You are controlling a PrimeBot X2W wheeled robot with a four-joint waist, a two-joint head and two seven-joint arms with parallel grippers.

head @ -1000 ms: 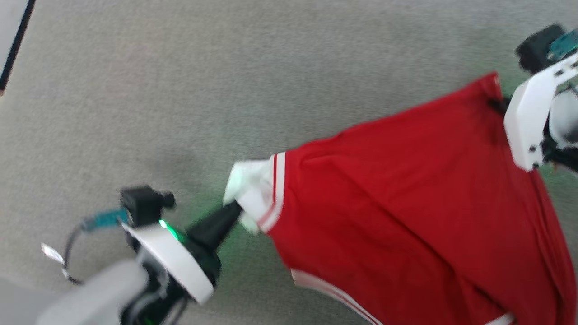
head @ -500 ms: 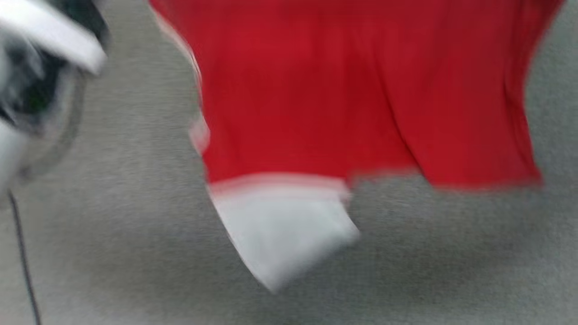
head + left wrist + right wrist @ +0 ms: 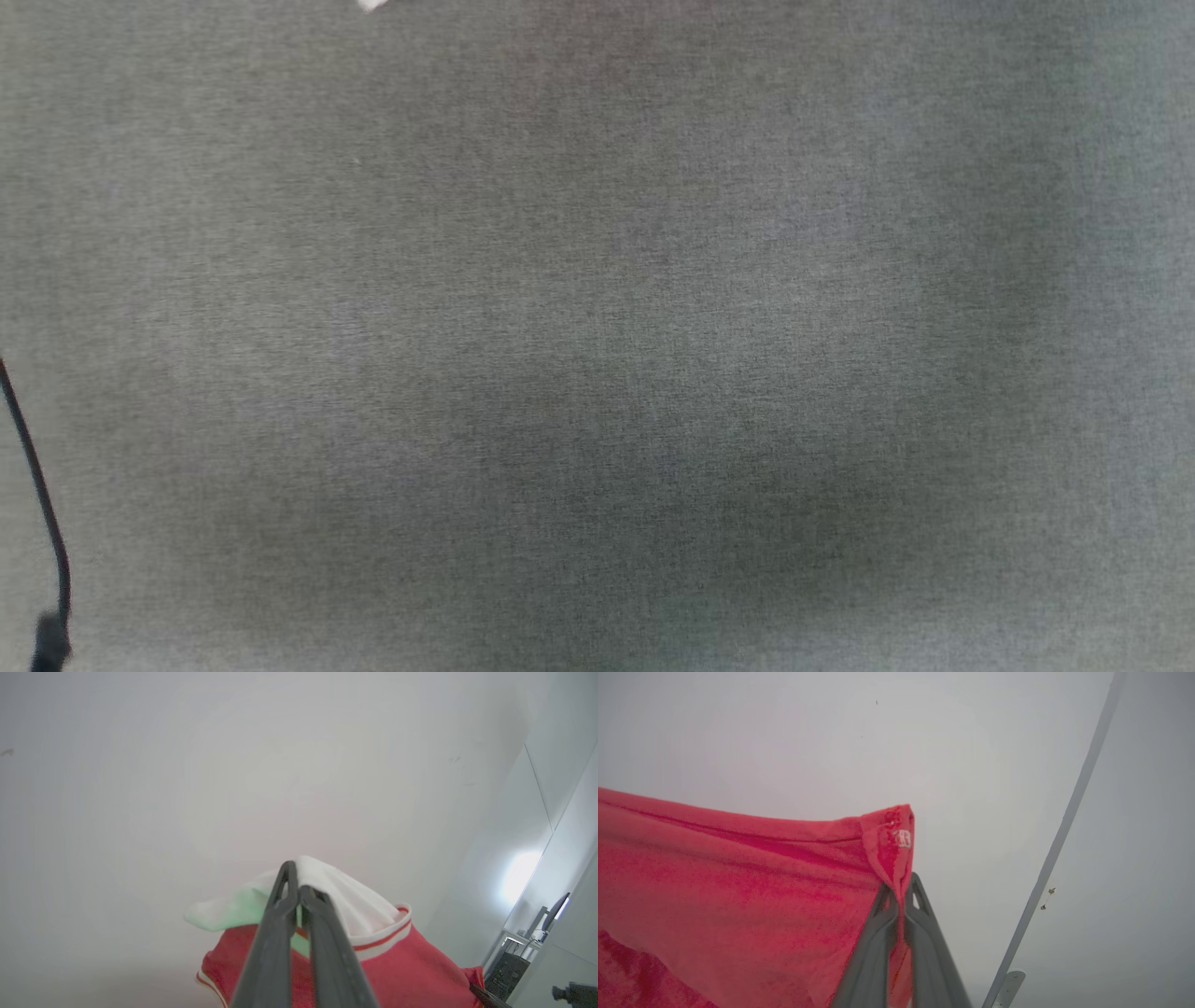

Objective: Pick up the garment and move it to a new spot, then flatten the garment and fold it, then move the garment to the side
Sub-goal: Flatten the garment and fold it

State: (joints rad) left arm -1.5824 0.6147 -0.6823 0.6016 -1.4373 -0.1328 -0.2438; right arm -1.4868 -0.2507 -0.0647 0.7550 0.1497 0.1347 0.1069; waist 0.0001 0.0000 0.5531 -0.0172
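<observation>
- Head view: I see grey carpet, with a thin black cable running down the left edge. A small white scrap pokes in at the top edge; I cannot tell what it is.
- Left wrist view: the left gripper has its two dark fingers pressed together on the white sleeve of the garment. The sleeve bunches around the fingertips, partly tinted green. Below it runs the red-and-white stripe trim, then the red body, which hangs off the floor against a pale wall. A desk with a monitor stands far off at the right.
- Right wrist view: the right gripper is clamped tight on a red corner of the garment, which bears a small white mark. The cloth stretches taut from there to the left. A pale bar slants up the right side.
</observation>
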